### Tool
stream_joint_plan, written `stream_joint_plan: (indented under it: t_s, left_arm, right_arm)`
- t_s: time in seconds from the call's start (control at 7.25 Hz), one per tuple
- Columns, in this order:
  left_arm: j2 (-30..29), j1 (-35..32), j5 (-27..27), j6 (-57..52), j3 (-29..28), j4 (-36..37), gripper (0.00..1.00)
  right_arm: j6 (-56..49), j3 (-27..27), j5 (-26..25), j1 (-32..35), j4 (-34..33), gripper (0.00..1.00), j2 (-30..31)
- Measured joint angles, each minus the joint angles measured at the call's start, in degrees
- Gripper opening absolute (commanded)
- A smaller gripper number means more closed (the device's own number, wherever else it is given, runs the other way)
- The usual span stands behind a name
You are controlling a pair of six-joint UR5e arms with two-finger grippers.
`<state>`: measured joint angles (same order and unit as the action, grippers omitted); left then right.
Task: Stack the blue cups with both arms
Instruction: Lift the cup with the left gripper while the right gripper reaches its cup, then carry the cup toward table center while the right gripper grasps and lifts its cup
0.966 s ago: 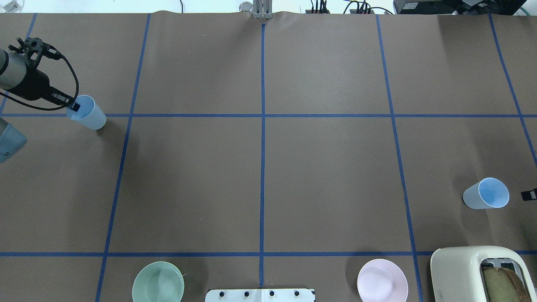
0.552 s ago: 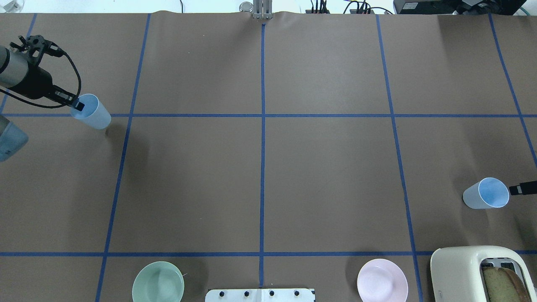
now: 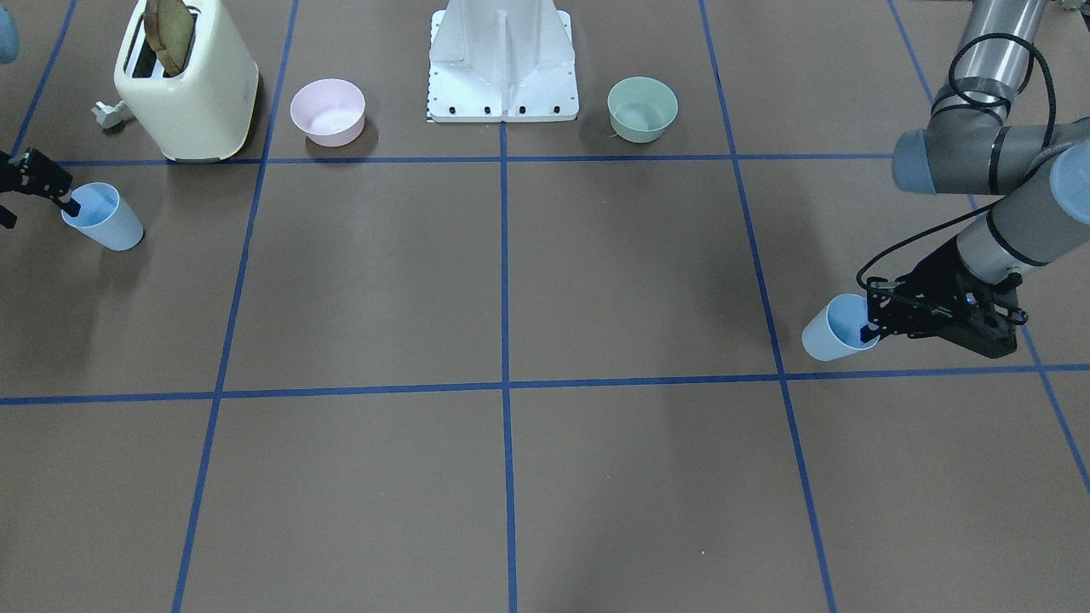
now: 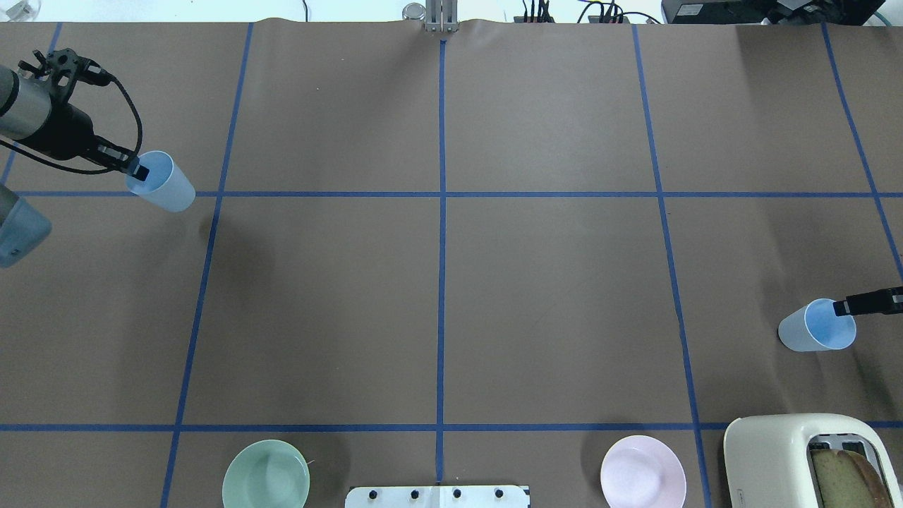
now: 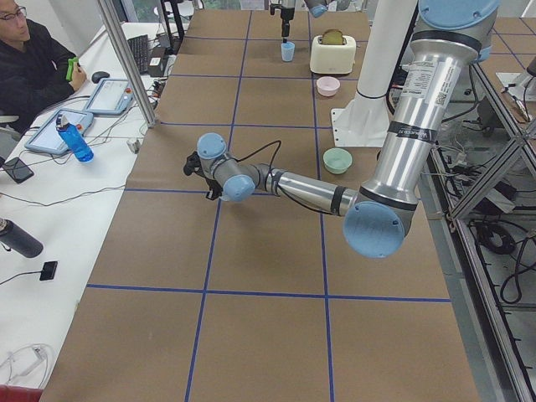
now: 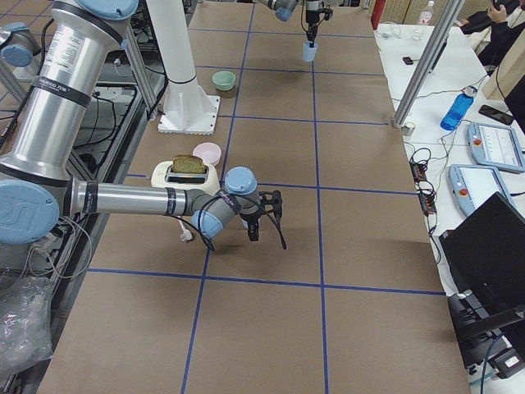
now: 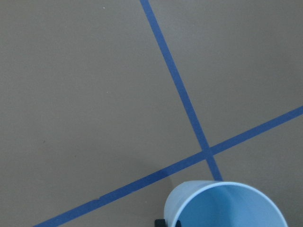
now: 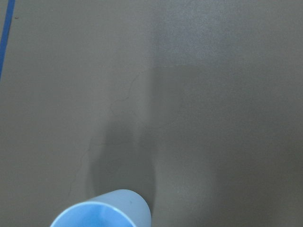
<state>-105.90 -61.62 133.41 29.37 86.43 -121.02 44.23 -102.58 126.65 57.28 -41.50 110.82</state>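
One pale blue cup [image 4: 166,187] hangs tilted in my left gripper [image 4: 138,171], which is shut on its rim and holds it just above the table at the far left; it also shows in the front view [image 3: 830,340] and the left wrist view [image 7: 227,205]. The other blue cup [image 4: 811,328] stands at the right edge, near the toaster. My right gripper [image 4: 841,308] is at its rim with one finger over the opening, and looks open. In the front view this cup [image 3: 111,223] and the right gripper [image 3: 70,204] are at the left edge.
A cream toaster [image 4: 790,458] with a bread slice stands at the near right, with a pink bowl [image 4: 643,471] beside it. A mint-green bowl [image 4: 266,474] and the white base [image 4: 437,496] are at the near edge. Blue tape lines grid the brown table.
My left gripper has lifted its cup and carried it a little to the right. My right gripper has moved in from the right edge until its finger reaches the other cup's rim.
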Motion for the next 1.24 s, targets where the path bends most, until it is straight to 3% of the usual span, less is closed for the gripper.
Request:
stream_joint_plan:
  t_s: [0.41, 0.69, 0.97, 1.1, 1.24]
  left_arm:
    - [-3.1, 0.2, 0.3, 6.6, 1.0, 1.2, 0.0]
    - [-4.8, 1.0, 0.7, 10.1, 1.0, 1.3, 0.0]
    - [-6.5, 1.9, 0.8, 12.7, 1.1, 2.3, 0.0]
    - [-7.5, 2.2, 0.8, 13.2, 1.9, 4.4, 0.0]
    - [-8.3, 2.3, 0.8, 13.4, 3.1, 7.0, 0.0]
  right_arm:
    - [0.1, -0.1, -0.4, -0.7, 0.0, 0.98, 0.1]
    - [0.1, -0.1, -0.9, -1.5, 0.0, 0.89, 0.1]
    - [0.2, 0.0, -1.3, -2.1, 0.0, 0.69, 0.2]
    - [0.2, 0.0, -1.4, -2.3, 0.0, 0.53, 0.3]
    - [0.2, 0.0, -1.4, -2.5, 0.0, 0.29, 0.3]
